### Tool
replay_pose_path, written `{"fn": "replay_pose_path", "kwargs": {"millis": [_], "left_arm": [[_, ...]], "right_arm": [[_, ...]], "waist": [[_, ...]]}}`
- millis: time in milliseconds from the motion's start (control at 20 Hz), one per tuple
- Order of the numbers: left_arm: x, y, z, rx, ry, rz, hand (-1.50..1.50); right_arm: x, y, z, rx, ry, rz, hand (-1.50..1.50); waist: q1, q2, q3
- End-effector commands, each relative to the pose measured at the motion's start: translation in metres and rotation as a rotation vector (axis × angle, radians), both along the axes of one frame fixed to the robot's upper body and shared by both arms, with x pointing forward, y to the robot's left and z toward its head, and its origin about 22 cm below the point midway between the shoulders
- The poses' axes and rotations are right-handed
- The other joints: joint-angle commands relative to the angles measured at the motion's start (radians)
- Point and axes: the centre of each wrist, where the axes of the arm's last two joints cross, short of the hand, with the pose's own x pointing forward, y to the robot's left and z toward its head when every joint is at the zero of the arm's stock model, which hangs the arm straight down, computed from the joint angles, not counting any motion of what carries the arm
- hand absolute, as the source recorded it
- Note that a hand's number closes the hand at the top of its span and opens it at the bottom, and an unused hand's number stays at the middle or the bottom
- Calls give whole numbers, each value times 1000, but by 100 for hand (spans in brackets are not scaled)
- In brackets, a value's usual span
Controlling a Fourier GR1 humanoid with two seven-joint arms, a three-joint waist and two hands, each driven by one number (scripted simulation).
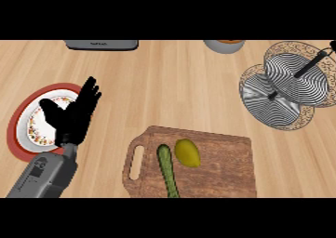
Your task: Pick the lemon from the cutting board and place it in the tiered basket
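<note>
Wooden counter (pixel 170 79), lemon (pixel 187 153) on cutting board (pixel 218 172), left hand (pixel 72 114) fingers straight, grey appliance (pixel 101 44) label unreadable

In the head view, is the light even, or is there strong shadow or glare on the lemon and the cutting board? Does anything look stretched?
Head view: the light is even over the counter, with no glare or strong shadow on the lemon or cutting board. Head view: the plate under the left robot hand looks taller than wide.
</note>
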Motion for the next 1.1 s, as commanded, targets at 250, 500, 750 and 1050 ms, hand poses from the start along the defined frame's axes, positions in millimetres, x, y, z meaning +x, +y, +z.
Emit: {"fn": "replay_pose_path", "kwargs": {"millis": [250,500,750,1050], "left_arm": [[-8,-18,0,114,-127,-270,0],[-25,-21,-18,76,-93,-301,0],[-33,2,-33,73,-89,-254,0],[-33,6,-29,115,-64,-206,0]], "right_arm": [[-5,169,-104,160,484,240,-150],[-25,240,-137,218,498,174,-150],[-20,282,-119,-4,326,202,-150],[7,251,-81,-514,367,82,-150]], "waist": [[101,-5,10],[76,-18,14],[5,-30,11],[-17,-53,4]]}}
